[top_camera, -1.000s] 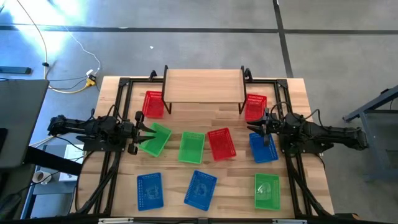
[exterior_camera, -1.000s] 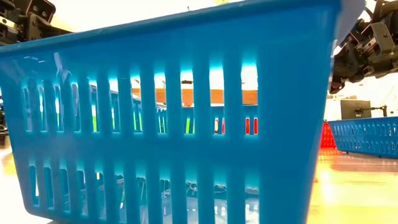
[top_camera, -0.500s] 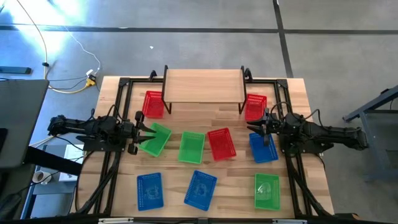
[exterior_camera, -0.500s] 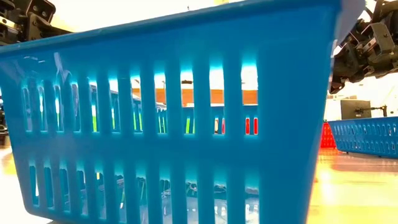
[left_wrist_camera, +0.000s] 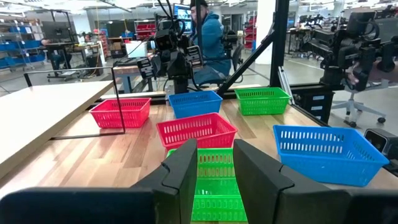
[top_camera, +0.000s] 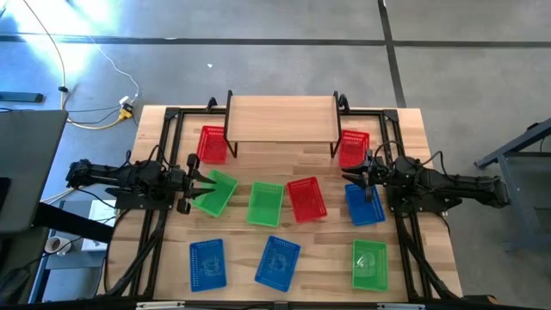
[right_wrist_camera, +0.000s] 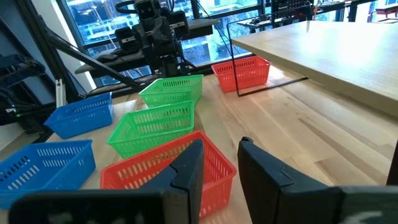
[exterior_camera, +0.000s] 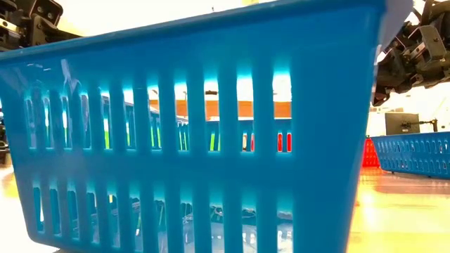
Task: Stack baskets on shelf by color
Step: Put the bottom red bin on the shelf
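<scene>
Nine baskets lie spread over the table (top_camera: 413, 129), and none is on the shelf (top_camera: 281, 119), which stands at the far edge, in the middle. One red basket (top_camera: 212, 144) sits by the shelf's left legs and another red basket (top_camera: 353, 147) by its right legs.

Across the middle of the table runs a row: a tilted green basket (top_camera: 215, 192) on the left, a second green basket (top_camera: 265, 204), the third red basket (top_camera: 306, 198), then a blue basket (top_camera: 365, 205) on the right. Along the near edge lie a blue basket at the left (top_camera: 207, 263), a blue basket in the middle (top_camera: 277, 260) and a green basket at the right (top_camera: 370, 263). The middle one of these fills almost the whole low view.

The left hand (top_camera: 200, 182) reaches in from the left side and hangs over the tilted green basket's left part; its fingers (left_wrist_camera: 183, 171) stand a little apart with nothing between them. The right hand (top_camera: 355, 176) comes in from the right side, between the right-hand red basket and the blue basket of the middle row. Its fingers (right_wrist_camera: 189, 165) are likewise parted by a narrow gap and hold nothing.

A person (left_wrist_camera: 208, 37) sits in the room beyond the table.
</scene>
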Robot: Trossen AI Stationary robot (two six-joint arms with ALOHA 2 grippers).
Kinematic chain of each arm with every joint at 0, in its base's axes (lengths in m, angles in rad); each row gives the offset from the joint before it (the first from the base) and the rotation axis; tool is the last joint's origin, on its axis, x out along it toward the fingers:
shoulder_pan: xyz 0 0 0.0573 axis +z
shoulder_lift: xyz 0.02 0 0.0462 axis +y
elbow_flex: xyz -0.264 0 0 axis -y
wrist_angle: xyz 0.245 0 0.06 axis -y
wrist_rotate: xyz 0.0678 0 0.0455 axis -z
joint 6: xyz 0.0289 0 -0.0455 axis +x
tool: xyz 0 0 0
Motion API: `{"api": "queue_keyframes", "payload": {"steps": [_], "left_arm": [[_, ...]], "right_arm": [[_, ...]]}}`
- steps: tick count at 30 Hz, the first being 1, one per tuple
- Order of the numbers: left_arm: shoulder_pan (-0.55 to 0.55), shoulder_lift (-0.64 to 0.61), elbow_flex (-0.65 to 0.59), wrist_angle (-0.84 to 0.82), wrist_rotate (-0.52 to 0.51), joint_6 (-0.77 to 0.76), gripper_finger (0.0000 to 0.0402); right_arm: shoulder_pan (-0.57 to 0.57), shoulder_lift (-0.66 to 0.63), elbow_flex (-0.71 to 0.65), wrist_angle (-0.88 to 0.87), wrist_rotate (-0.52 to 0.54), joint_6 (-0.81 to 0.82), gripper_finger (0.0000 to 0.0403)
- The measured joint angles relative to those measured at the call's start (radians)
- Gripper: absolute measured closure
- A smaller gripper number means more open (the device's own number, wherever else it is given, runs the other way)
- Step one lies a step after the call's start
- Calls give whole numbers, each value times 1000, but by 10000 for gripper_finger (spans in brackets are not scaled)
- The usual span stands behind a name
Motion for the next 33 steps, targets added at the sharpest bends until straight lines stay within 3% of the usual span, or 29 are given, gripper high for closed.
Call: {"api": "queue_keyframes", "payload": {"steps": [8, 12, 23, 33], "left_arm": [[0, 0, 0, 0, -1, -82, 308], [0, 0, 0, 0, -2, -135, 308], [0, 0, 0, 0, -4, -165, 308], [0, 0, 0, 0, -3, -165, 308]], "right_arm": [[0, 0, 0, 4, 23, 161, 316], [-1, 0, 1, 33, 86, 132, 316], [-1, 0, 1, 424, 144, 61, 316], [-1, 1, 37, 537, 137, 81, 316]]}}
